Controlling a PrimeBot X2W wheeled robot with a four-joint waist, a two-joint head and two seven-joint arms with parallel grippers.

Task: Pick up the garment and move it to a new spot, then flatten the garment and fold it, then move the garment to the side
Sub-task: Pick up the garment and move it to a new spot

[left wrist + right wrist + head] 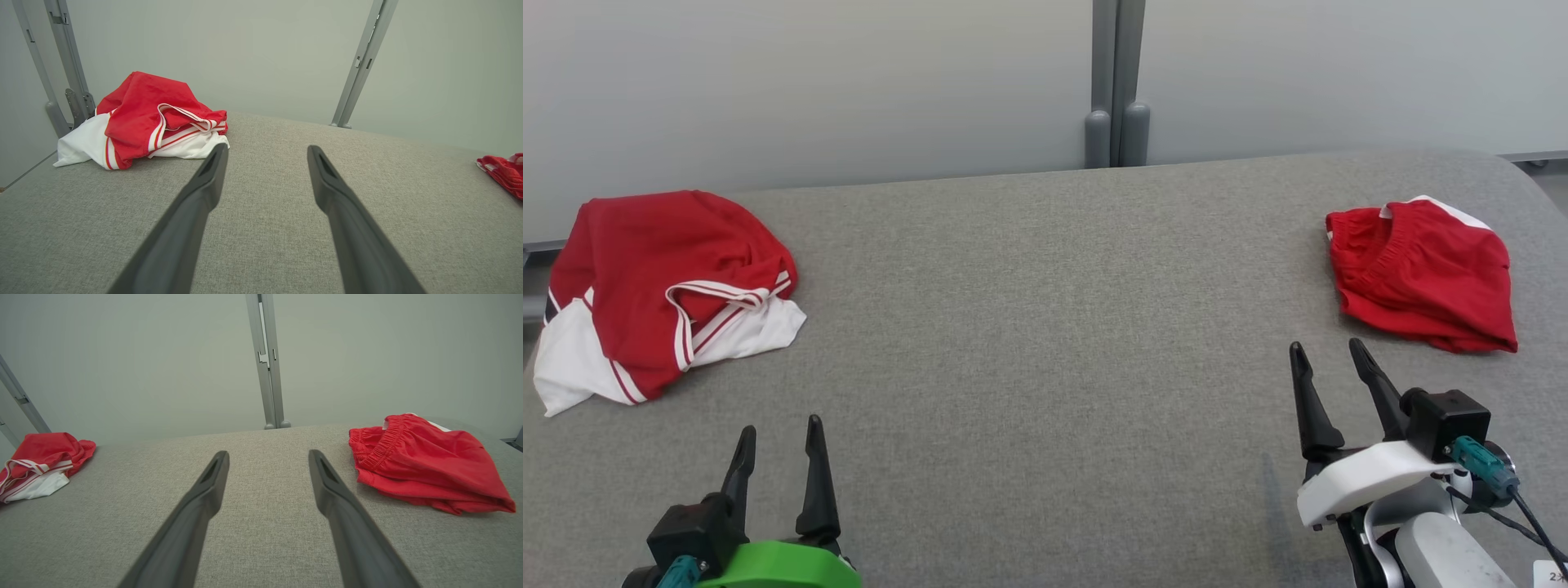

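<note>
Red-and-white garment (662, 294) lies crumpled in a loose heap on the grey fabric surface (1045, 327), at about 10 o'clock from the middle of the head view, close to the far left edge. Its red cloth is bunched on top. White panels with thin red stripes spill out toward 7 o'clock, and a striped hem curls over on the heap's 3 o'clock side.

A pair of red shorts (1421, 273) sits well apart from it at about 3 o'clock, in a compact pile with the gathered waistband turned toward 9 o'clock.

At 7 o'clock the left gripper (780, 425) has its two dark fingers spread wide and holds nothing. Its tips point to 12 o'clock over bare fabric, with the red-and-white garment off toward 11 o'clock, not touching.

At 4 o'clock the right gripper (1325, 345) is spread just as wide and is also empty. The shorts lie near its tips at 1 o'clock, apart from them.

Behind the surface stands a pale wall (809, 82) with a grey post (1117, 82) at 12 o'clock.
</note>
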